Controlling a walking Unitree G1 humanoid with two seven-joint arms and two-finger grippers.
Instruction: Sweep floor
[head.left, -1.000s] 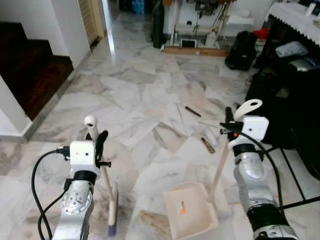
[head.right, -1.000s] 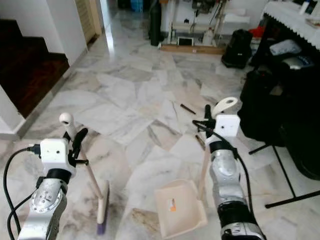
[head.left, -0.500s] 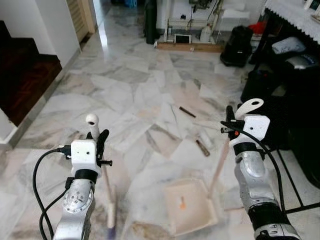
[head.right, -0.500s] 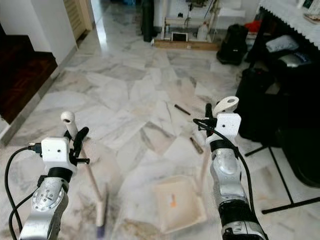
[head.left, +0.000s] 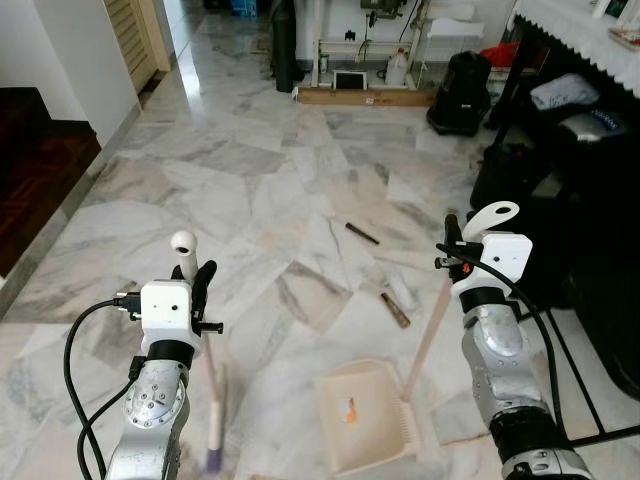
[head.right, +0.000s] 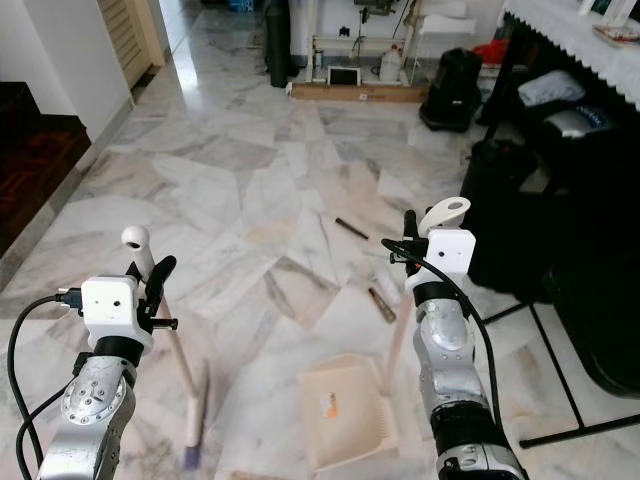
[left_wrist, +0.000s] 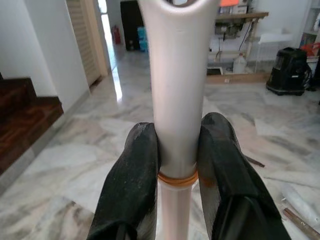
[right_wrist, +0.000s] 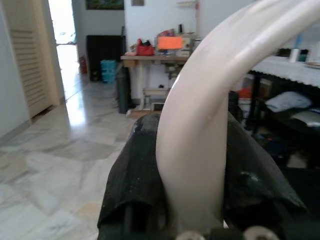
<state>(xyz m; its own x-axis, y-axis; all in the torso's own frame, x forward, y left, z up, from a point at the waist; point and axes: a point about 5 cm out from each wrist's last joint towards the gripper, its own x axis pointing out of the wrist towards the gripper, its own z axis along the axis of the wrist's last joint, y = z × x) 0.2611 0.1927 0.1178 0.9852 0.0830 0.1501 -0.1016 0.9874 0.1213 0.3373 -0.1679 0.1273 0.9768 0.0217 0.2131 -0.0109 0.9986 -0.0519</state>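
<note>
My left gripper (head.left: 192, 274) is shut on the white handle of a broom (head.left: 183, 241), whose head (head.left: 215, 438) rests on the marble floor at my lower left. In the left wrist view the black fingers (left_wrist: 140, 170) clamp the handle from both sides. My right gripper (head.left: 452, 236) is shut on the looped handle top of a cream dustpan (head.left: 365, 432), which sits on the floor between my arms. A small orange scrap (head.left: 349, 407) lies in the pan. Ahead of the pan lie a brown stick (head.left: 394, 310), a pale wrapper (head.left: 400, 289) and a farther dark stick (head.left: 362, 234).
Dark wooden stairs (head.left: 35, 150) rise at the left. Black bags (head.left: 458, 93) and dark furniture (head.left: 570, 170) crowd the right, with thin black stand legs (head.left: 590, 395) on the floor by my right arm. A shelf unit (head.left: 365, 70) stands at the back.
The whole picture has shifted as I walk forward with broom and dustpan; the sticks and wrapper now lie closer to the pan. Both grippers keep their hold.
</note>
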